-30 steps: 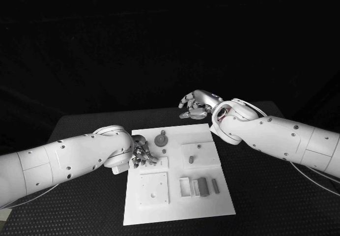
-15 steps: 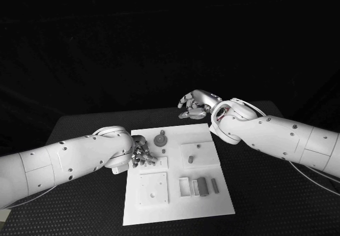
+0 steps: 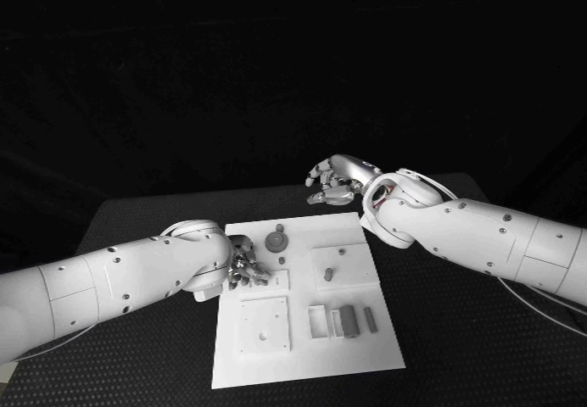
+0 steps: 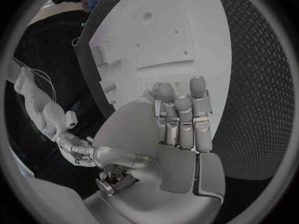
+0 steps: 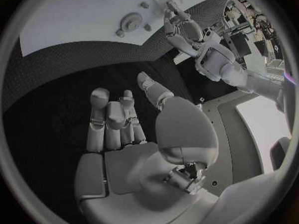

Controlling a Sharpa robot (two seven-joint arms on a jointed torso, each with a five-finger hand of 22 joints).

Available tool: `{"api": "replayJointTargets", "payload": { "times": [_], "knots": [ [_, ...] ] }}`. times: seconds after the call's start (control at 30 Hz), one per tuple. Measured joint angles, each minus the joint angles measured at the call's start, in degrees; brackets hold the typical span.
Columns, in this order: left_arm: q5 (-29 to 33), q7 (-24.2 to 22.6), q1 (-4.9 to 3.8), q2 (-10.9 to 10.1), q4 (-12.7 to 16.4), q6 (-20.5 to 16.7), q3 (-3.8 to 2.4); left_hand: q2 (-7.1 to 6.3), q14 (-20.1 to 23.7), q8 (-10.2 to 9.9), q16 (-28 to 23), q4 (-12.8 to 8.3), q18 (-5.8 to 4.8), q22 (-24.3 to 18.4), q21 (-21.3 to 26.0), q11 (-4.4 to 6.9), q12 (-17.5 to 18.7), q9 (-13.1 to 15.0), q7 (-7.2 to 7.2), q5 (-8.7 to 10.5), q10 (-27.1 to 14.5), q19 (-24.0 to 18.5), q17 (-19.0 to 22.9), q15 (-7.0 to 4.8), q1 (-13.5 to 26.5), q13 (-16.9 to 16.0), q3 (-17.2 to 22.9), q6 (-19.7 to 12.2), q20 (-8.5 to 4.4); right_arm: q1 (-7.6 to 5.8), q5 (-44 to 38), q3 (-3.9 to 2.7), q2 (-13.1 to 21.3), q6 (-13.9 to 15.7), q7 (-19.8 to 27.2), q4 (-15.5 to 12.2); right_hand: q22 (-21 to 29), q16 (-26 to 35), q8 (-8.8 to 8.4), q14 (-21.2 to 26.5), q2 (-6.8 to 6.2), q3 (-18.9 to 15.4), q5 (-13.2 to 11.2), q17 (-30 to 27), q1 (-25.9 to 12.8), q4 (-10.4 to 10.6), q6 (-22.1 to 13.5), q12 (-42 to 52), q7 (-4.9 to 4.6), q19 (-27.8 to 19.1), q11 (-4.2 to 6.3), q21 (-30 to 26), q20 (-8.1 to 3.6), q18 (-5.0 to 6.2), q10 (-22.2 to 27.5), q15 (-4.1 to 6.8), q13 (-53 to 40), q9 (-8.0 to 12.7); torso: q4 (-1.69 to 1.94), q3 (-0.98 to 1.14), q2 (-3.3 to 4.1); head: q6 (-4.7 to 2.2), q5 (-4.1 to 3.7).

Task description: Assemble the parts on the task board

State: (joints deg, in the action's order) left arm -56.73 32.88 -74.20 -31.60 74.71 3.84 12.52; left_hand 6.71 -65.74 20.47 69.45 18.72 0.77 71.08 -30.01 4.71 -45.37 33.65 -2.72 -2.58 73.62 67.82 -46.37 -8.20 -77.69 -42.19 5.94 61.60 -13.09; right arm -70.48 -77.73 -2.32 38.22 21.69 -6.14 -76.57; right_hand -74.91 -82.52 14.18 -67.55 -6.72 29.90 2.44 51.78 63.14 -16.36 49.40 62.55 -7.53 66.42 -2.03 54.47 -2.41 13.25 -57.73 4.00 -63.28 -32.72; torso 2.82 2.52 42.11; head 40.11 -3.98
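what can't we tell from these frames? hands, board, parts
- Left hand: in the head view the fingertips show, but contact with the task board cannot be told. In the left wrist view the palm hides the board under it.
- Grey parts near the board's front right: too small to tell seated from loose.
- Right hand: beyond the board's far edge; its wrist is in plain view.
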Motion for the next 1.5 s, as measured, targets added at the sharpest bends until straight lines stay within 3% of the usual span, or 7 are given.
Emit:
{"api": "replayJointTargets", "payload": {
  "times": [0.47,0.9,1.03,1.07,1.13,1.17,1.5],
  "knots": [
    [-0.66,-0.10,0.17,0.18,-0.10,0.00,-0.03,-0.14,-0.36,0.00,0.22,0.00,0.00,0.13,0.00,0.14,-0.28,5.90,0.32,-0.11,0.35,0.42,0.27,-0.36,0.74,-0.04,0.00,0.32,-0.23,0.00,0.08,0.00,-0.02,-0.06,0.03,0.01,0.00,0.00,0.00,0.00,0.00,-0.16,0.00,0.00,0.00,-0.16,-0.15,-0.05,0.05,-0.09,0.00,0.00,0.09,0.00,0.00,0.00,0.05,0.01,0.02,0.01,-0.02,-0.08,-0.11],
    [-1.08,-0.20,0.35,0.28,-0.10,-0.24,-0.04,0.05,-0.50,0.01,0.66,0.00,0.00,0.28,0.00,0.61,-0.27,20.06,0.42,-0.06,0.48,0.44,0.61,-0.50,0.92,-0.03,0.00,0.42,-0.38,0.00,0.14,0.00,-0.02,-0.13,0.05,0.03,0.00,0.00,0.00,0.00,0.00,-0.16,0.00,0.00,0.00,-0.16,-0.20,-0.07,0.08,-0.11,0.00,0.00,0.10,0.00,0.00,0.00,0.11,-0.03,0.03,-0.02,-0.02,-0.15,-0.16],
    [-1.23,-0.26,0.38,0.28,-0.09,-0.48,-0.04,0.05,-0.60,0.88,0.66,0.00,-0.01,0.32,0.00,0.69,-0.28,20.69,0.50,-0.02,0.56,0.48,0.72,-0.60,0.92,-0.03,0.00,0.51,-0.56,0.00,0.15,0.00,-0.02,-0.17,0.06,0.03,0.00,0.00,0.00,0.00,0.00,-0.16,0.00,0.00,0.00,-0.16,-0.04,0.17,-0.07,-0.18,0.00,0.00,0.18,0.00,0.00,0.00,0.14,-0.03,0.04,-0.02,-0.02,-0.14,-0.18],
    [-1.26,-0.29,0.39,0.28,-0.09,-0.59,-0.04,0.05,-0.61,2.26,0.66,0.00,-0.01,0.36,0.00,0.70,-0.28,20.69,0.51,-0.02,0.58,0.50,0.77,-0.61,0.92,-0.03,0.00,0.52,-0.57,0.00,0.15,0.00,-0.02,-0.19,0.06,0.03,0.00,0.00,0.00,0.00,0.00,-0.16,0.00,0.00,0.00,-0.16,-0.04,0.17,-0.07,-0.18,0.00,0.00,0.18,0.00,0.00,0.00,0.16,-0.03,0.04,-0.03,-0.02,-0.14,-0.19],
    [-1.36,-0.29,0.41,0.26,-0.13,-0.77,-0.03,0.31,-1.33,7.94,0.80,0.00,-0.03,0.36,0.00,1.54,-0.37,21.22,1.90,-0.02,1.42,0.86,0.84,-1.33,0.96,-0.03,0.01,1.94,-0.94,0.00,0.15,0.00,-0.02,-0.21,0.06,0.04,0.00,0.00,0.00,0.00,0.00,-0.16,0.00,0.00,0.00,-0.16,-0.04,0.17,-0.07,-0.18,0.00,0.00,0.18,0.01,0.00,0.00,0.16,-0.03,0.04,-0.03,-0.02,-0.14,-0.19],
    [-1.46,-0.28,0.40,0.21,-0.25,-0.94,-0.03,1.19,-1.30,8.18,0.89,-1.68,0.03,0.41,0.01,2.18,-0.55,21.11,3.29,-0.41,1.71,0.87,0.92,-1.96,-0.02,-0.03,1.76,4.39,-1.39,0.00,0.16,0.00,-0.03,-0.23,0.07,0.04,0.00,0.00,0.00,0.00,0.00,-0.16,0.00,0.00,0.00,-0.16,-0.04,0.17,-0.07,-0.18,0.00,-0.06,0.18,0.00,0.00,0.00,0.16,-0.03,0.05,-0.03,-0.02,-0.14,-0.19],
    [-1.81,-0.35,0.47,0.27,-0.21,-1.77,-0.01,0.81,-1.21,7.89,1.28,-1.87,0.04,0.57,0.00,2.18,-0.55,20.88,3.36,-0.48,1.72,0.64,1.40,-2.05,-0.41,-0.02,1.56,4.46,-1.15,0.00,0.18,0.00,-0.06,-0.32,0.07,0.07,0.00,0.00,0.00,0.00,0.00,-0.16,0.00,0.00,0.00,-0.16,-0.05,0.17,-0.07,-0.19,0.00,-0.22,0.19,0.00,0.00,0.01,0.22,-0.02,0.03,-0.02,-0.02,-0.27,-0.19]
  ]
}}
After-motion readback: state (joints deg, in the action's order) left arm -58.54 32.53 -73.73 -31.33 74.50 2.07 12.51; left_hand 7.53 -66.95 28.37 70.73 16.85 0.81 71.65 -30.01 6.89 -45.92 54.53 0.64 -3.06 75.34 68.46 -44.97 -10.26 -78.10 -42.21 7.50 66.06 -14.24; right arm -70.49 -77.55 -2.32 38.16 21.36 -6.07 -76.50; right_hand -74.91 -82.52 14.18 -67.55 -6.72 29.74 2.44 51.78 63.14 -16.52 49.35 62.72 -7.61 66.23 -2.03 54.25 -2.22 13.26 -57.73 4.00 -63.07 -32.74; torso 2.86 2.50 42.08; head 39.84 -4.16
